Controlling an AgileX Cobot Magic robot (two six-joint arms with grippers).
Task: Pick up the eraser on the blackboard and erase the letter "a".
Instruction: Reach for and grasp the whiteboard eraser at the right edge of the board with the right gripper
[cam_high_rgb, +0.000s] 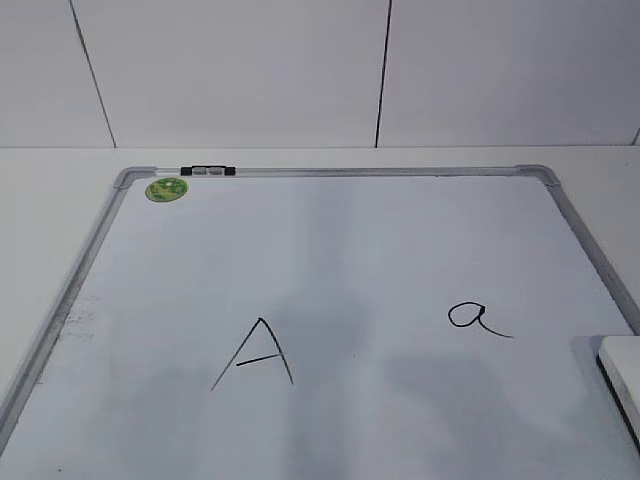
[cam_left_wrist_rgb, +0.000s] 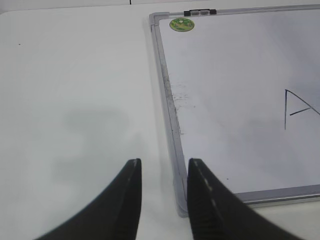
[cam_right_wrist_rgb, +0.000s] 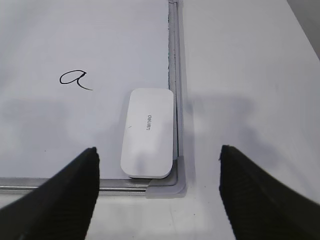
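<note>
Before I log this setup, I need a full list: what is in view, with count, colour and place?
blackboard: one, white with grey frame, flat on the table
eraser: one, white, on the board's near right corner, against the frame
letter "a": one, black, right half of the board
capital "A": one, black, left of centre
magnet: one, green, round, far left corner
clip: one, black and silver, far edge
table: one, white
left gripper: black, open, above the near left corner
right gripper: black, open wide, above the eraser
</note>
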